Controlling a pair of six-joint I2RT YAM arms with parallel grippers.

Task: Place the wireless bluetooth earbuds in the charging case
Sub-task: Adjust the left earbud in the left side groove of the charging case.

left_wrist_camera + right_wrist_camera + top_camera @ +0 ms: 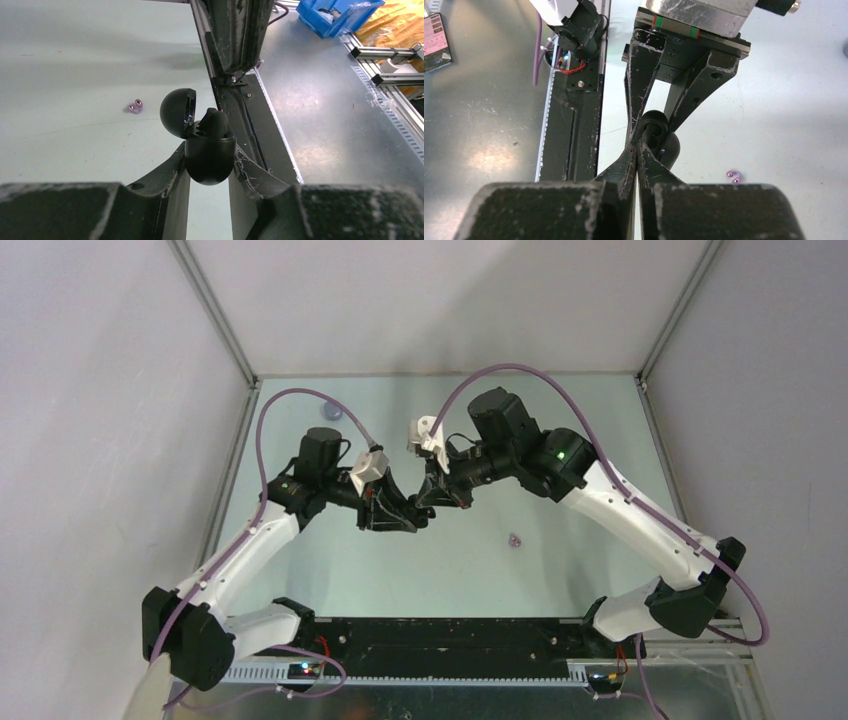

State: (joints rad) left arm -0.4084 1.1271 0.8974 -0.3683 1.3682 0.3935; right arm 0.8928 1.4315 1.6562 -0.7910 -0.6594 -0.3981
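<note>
Glossy mint-green counter, plain white walls; left claw pinches the round black open-lidded charging case, right claw pressed together at its mouth, tiny lilac earbuds sit right of centre.

Probably a robotics lab cell: white panel walls on aluminium frame posts enclose the table; a steel bench and blue bin sit outside.

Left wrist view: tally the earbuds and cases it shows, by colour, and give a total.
lilac earbuds, on the table: 2
black earbud, standing in the open case: 1
black charging case: 1
Total: 4
</note>
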